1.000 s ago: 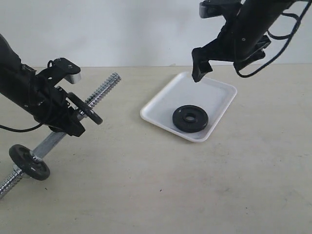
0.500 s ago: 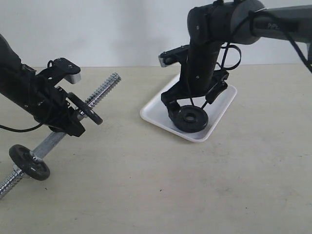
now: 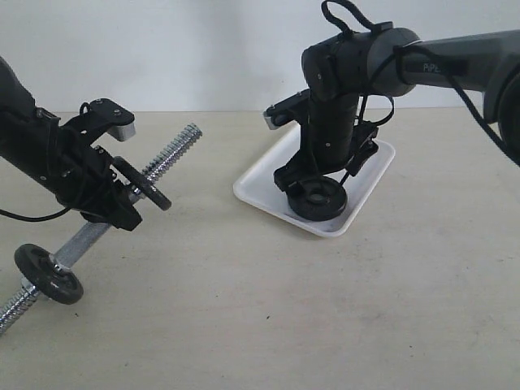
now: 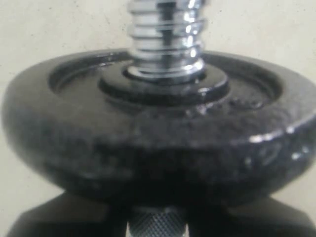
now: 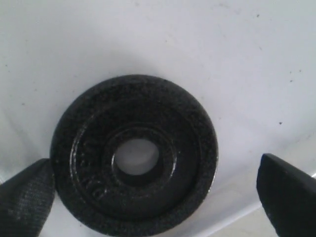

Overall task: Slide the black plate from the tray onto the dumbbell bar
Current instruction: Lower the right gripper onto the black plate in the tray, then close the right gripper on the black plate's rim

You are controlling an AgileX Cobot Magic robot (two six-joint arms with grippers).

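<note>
Right gripper (image 3: pixel 318 180) straddled the black plate (image 3: pixel 317 199) in the tray (image 3: pixel 258 183); left gripper (image 3: pixel 122 199) clamped the dumbbell bar (image 3: pixel 172 148).
Exterior view: the white tray sat right of centre on the table (image 3: pixel 284 325), with the black plate flat in its near half. The right gripper stood directly over the plate, fingers spread wide on either side of it. At the left of the frame the left gripper was closed on the middle of the bar, which ran diagonally from lower left to upper centre-left. One mounted disc (image 3: pixel 142 180) sat just beside that gripper and a second disc (image 3: pixel 49 272) near the lower-left end. Left wrist view: the mounted disc (image 4: pixel 158 133) filled the frame, with the threaded bar (image 4: pixel 165 34) passing through it and dark fingers (image 4: pixel 54 219) flanking the knurled section. Right wrist view: the plate (image 5: pixel 187 148) lay on the tray (image 5: pixel 222 59) between two wide-set fingers (image 5: pixel 27 197). One finger was just beside the plate's rim and the other was apart from it.
</note>
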